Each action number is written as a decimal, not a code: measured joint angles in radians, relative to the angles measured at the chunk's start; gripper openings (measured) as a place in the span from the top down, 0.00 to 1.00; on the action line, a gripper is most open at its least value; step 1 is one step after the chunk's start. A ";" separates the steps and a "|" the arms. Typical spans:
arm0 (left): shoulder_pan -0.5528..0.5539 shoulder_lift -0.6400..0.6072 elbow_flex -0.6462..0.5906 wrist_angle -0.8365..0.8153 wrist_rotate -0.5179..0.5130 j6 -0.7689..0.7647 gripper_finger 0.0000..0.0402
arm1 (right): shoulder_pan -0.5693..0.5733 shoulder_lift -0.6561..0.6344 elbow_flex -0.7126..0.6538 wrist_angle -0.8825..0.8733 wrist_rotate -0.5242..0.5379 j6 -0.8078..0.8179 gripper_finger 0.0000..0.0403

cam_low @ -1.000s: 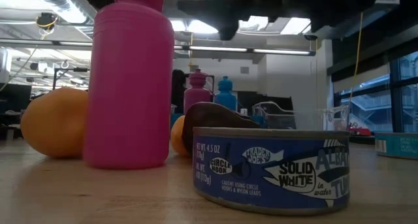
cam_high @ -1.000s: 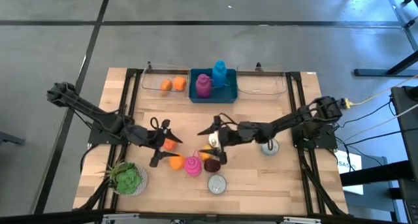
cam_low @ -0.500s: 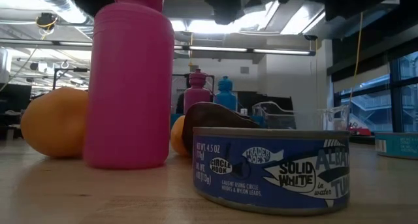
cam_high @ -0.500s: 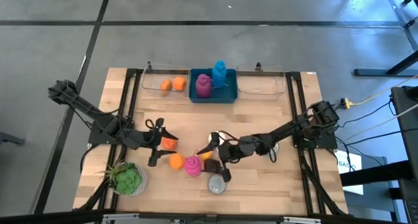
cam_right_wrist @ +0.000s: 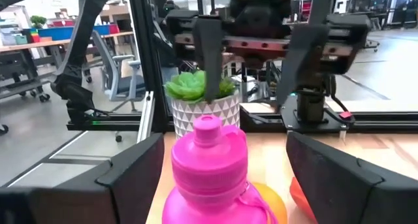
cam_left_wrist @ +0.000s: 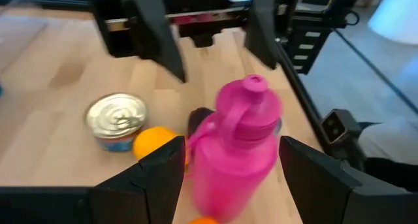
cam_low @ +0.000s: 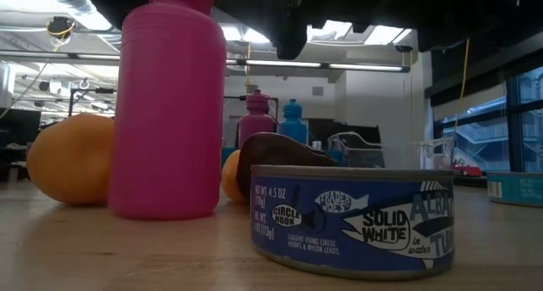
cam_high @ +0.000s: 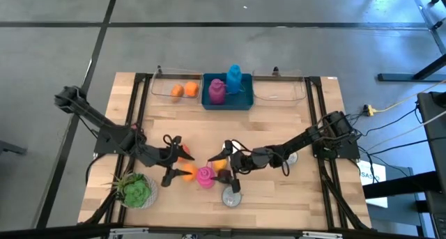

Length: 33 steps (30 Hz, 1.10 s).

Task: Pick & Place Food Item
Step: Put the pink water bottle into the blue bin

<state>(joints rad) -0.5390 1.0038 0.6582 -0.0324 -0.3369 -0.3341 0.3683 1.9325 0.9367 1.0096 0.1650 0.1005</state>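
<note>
Pink bottles: two, one (cam_high: 206,177) on the tabletop, one (cam_high: 217,91) in the blue bin (cam_high: 243,101).
Blue bottles: one (cam_high: 234,78).
Clear trays: two (cam_high: 162,91) (cam_high: 281,93).
Oranges in the left tray: two (cam_high: 177,90) (cam_high: 191,89).
Tuna cans: three (cam_high: 231,196) (cam_high: 288,156).
Potted plants: one (cam_high: 136,190).
Arms: two.

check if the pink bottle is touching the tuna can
Apart. The low view shows bare tabletop between the pink bottle and the tuna can.
</note>
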 joint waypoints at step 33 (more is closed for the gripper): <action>-0.035 0.105 0.000 0.109 -0.069 -0.003 0.40 | 0.015 0.000 0.000 -0.048 0.003 0.023 0.20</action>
<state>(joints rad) -0.5743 1.1089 0.6582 0.0768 -0.4059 -0.3366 0.3836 1.9327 0.9363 0.9621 0.1684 0.1230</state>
